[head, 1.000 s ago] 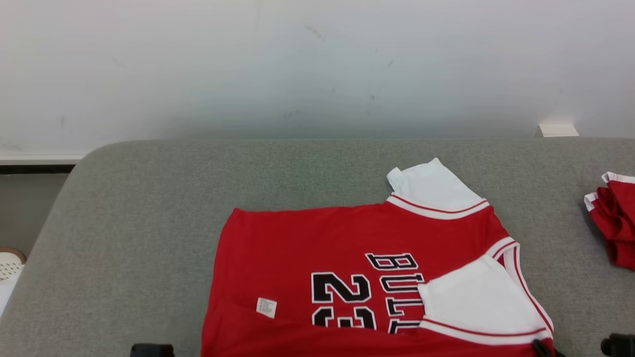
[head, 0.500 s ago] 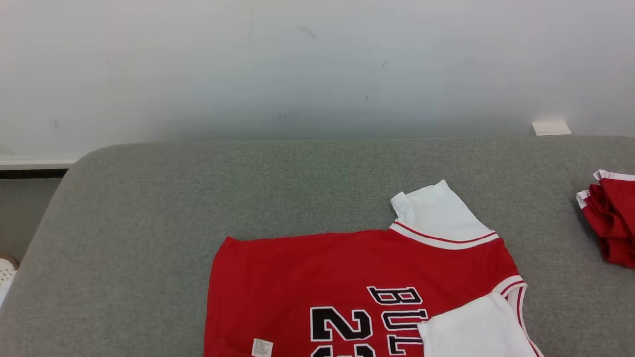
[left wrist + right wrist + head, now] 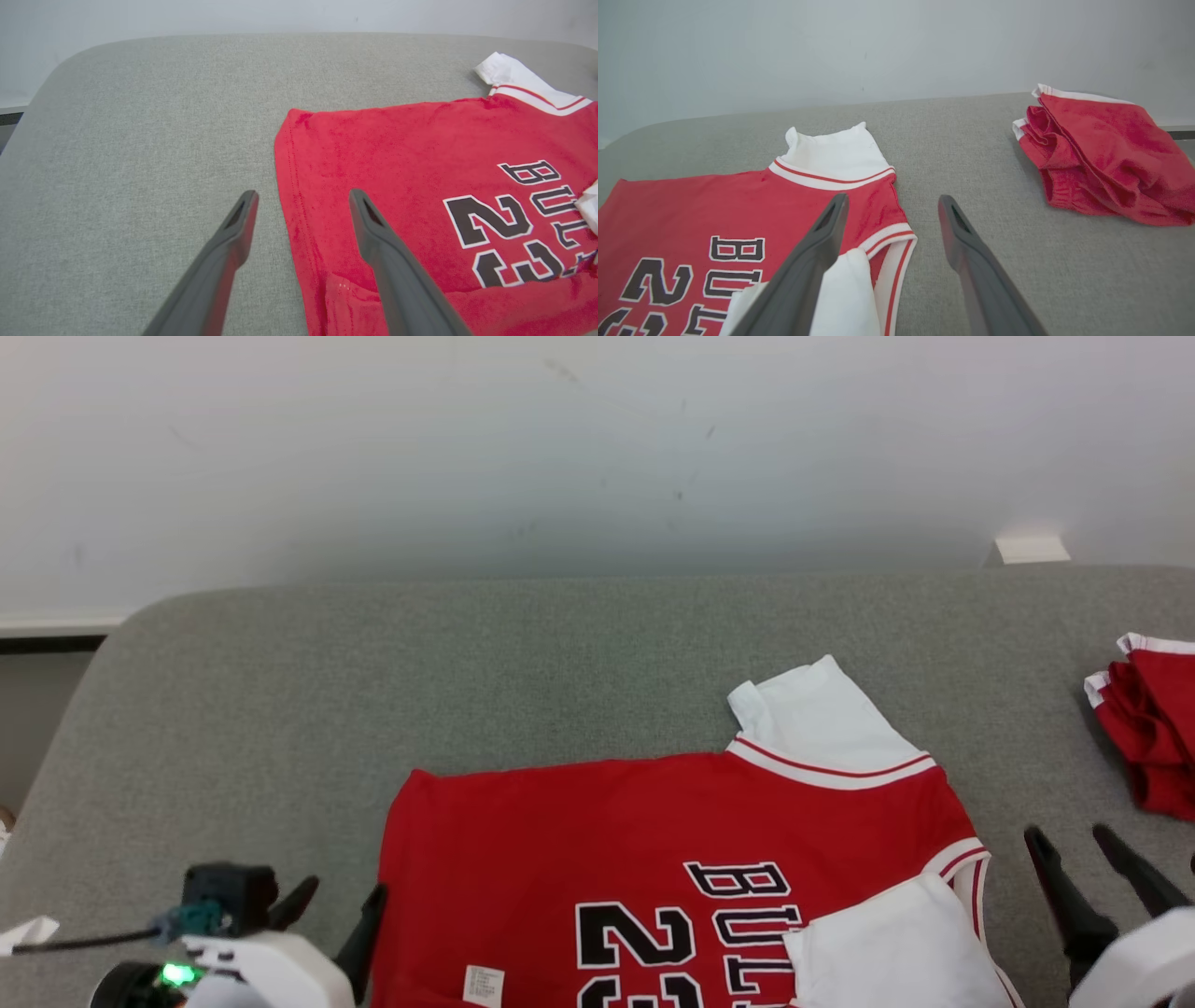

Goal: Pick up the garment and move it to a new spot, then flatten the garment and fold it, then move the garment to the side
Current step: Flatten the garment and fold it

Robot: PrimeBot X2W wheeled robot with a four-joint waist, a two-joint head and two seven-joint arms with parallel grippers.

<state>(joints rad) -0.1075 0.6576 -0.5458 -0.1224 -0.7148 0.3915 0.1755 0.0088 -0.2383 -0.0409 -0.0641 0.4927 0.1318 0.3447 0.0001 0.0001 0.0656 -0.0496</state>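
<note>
On the grey table the red garment is spread flat, one white sleeve turned in. Folding is judged under way. The left hand and right hand are held open and empty at its ends. An edge grasp is called for next.

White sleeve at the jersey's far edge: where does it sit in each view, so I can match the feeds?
Head view: the white sleeve is right of centre, on the far edge of the red jersey.
Left wrist view: white sleeve in the top right corner.
Right wrist view: white sleeve left of centre.
Shared landmark: black "BU" lettering, on the near side of the sleeve.
</note>
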